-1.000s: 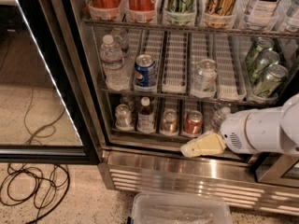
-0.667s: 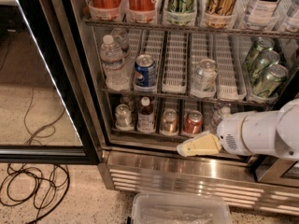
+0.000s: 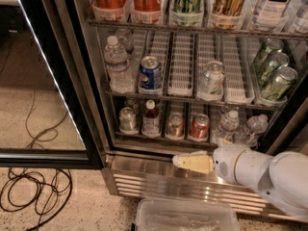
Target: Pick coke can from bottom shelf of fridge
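Note:
The coke can (image 3: 199, 126) is red with a silver top. It stands upright on the bottom shelf (image 3: 159, 137) of the fridge (image 3: 91, 81), between a copper-brown can (image 3: 174, 124) on its left and a water bottle (image 3: 227, 125) on its right. My gripper (image 3: 191, 162) is cream-coloured on a white arm. It hangs in front of the steel base ledge, just below the coke can and slightly left of it, pointing left. It holds nothing that I can see.
The black-framed glass door (image 3: 45, 81) stands open at the left. The bottom shelf also holds a silver can (image 3: 127, 119) and a small bottle (image 3: 150, 117). A blue Pepsi can (image 3: 150, 74) sits one rack up. A clear plastic bin (image 3: 187, 215) and cables (image 3: 29, 196) lie on the floor.
My gripper has moved a little to the left and slightly down in front of the base ledge. The cans and bottles have not moved.

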Tool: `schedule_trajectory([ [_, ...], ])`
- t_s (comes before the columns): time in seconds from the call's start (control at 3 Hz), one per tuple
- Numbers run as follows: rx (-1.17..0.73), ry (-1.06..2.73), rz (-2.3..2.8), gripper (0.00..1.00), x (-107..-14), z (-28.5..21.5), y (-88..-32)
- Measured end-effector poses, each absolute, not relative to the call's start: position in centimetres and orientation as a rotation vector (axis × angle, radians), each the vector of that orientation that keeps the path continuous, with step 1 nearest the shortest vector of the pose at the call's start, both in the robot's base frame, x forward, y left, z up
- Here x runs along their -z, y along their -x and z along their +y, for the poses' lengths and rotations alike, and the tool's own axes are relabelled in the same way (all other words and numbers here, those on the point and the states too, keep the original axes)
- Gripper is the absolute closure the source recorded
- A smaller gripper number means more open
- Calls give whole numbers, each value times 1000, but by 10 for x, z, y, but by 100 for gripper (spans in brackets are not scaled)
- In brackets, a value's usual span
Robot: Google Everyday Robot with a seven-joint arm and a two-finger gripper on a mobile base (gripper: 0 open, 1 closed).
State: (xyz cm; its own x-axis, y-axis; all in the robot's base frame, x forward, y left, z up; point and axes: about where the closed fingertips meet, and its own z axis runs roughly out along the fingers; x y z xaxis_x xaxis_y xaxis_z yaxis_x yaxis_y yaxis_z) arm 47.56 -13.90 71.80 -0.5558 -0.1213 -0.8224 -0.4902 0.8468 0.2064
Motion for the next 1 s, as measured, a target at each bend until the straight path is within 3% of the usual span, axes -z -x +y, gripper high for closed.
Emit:
schedule_trajectory([
  [1.0,-508,281,2042,0,-701,-154,-492],
])
